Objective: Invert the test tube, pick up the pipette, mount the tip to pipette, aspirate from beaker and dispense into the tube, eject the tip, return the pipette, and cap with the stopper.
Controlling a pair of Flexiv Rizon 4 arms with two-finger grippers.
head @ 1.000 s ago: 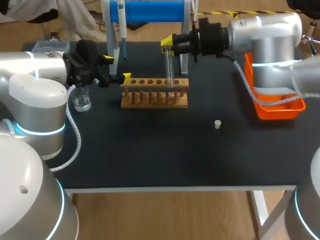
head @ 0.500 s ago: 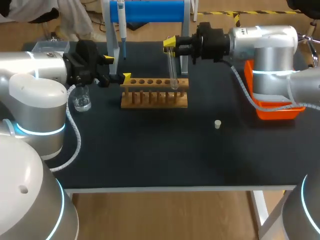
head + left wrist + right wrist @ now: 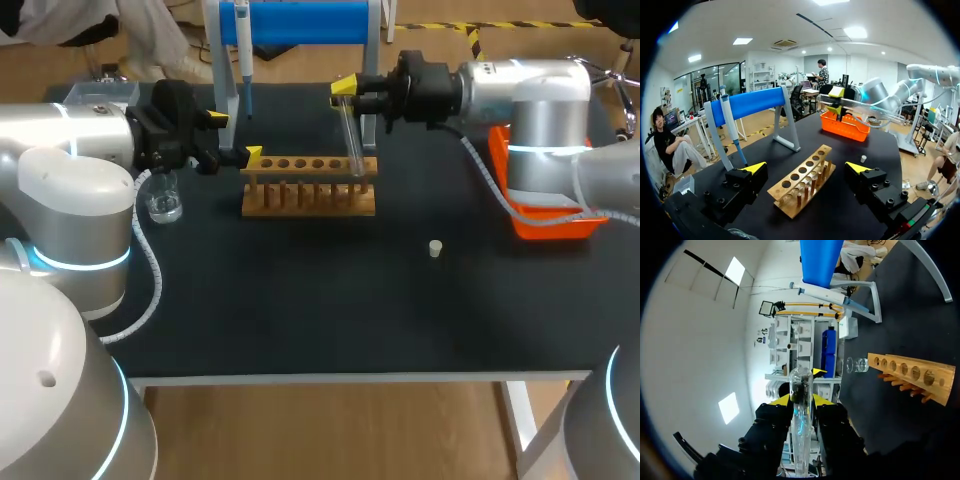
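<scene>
Both fingers of the right gripper [image 3: 345, 92] are pressed against the test tube [image 3: 350, 140] in the head view. The tube is held tilted above the right end of the wooden rack [image 3: 310, 187], and whether its lower end sits in a hole cannot be told. The left gripper [image 3: 234, 137] is spread wide at nine o'clock of the rack, with nothing held. The beaker [image 3: 163, 196] is found at eight o'clock of the rack, the pipette [image 3: 243, 55] hung on the blue stand [image 3: 310, 20] at eleven o'clock, the stopper [image 3: 435, 248] at four o'clock on the table [image 3: 300, 300], and the orange tray [image 3: 555, 217] at three o'clock.

From the left wrist, the left gripper [image 3: 806, 168] is seen fully parted with the rack [image 3: 800, 186] between its fingers, untouched. The tube [image 3: 860, 106] is carried above the rack's far end.

From the right wrist, the tube [image 3: 801, 430] is gripped between the right gripper [image 3: 801, 400] tips, with the rack [image 3: 912, 372] ahead and the beaker [image 3: 856, 365] beyond it.
</scene>
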